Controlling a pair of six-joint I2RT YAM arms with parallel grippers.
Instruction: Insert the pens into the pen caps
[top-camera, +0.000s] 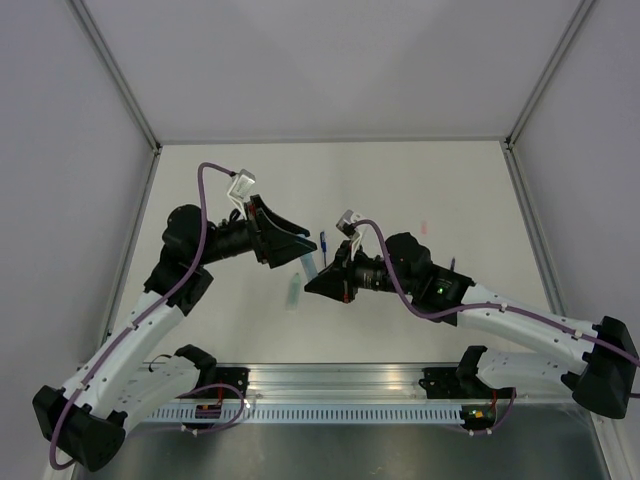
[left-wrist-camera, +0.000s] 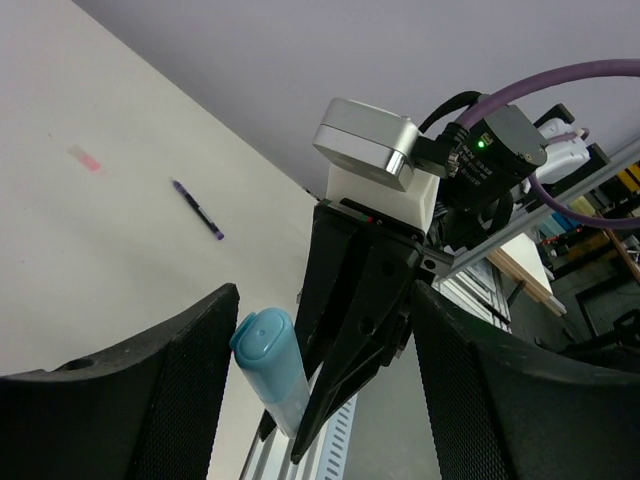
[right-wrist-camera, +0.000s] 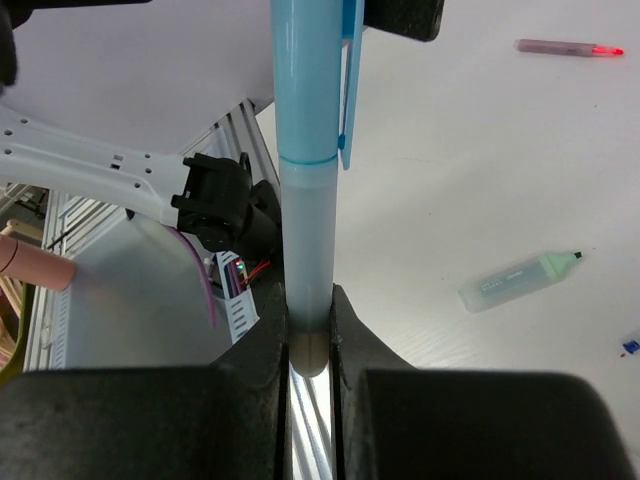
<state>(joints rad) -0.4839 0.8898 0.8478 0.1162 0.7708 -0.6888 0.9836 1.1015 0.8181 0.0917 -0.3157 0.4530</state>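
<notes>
A light blue pen (right-wrist-camera: 305, 230) stands upright in my right gripper (right-wrist-camera: 308, 300), which is shut on its lower barrel. Its light blue cap (right-wrist-camera: 306, 80), with a clip, sits on the upper end. That capped end (left-wrist-camera: 268, 362) lies between the wide-apart fingers of my left gripper (left-wrist-camera: 322, 300), next to the left finger (left-wrist-camera: 190, 380); the left gripper is open. From above, both grippers (top-camera: 295, 245) (top-camera: 318, 280) meet at the table's middle around the blue pen (top-camera: 308, 263). A mint green pen (right-wrist-camera: 520, 280) and a red-pink pen (right-wrist-camera: 570, 47) lie on the table.
A dark purple-blue pen (left-wrist-camera: 197, 208) lies flat beyond the grippers, also visible from above (top-camera: 323, 245). A pinkish piece (top-camera: 424, 228) rests at the right back. The mint pen (top-camera: 293, 292) lies under the grippers. An aluminium rail (top-camera: 340, 385) runs along the near edge.
</notes>
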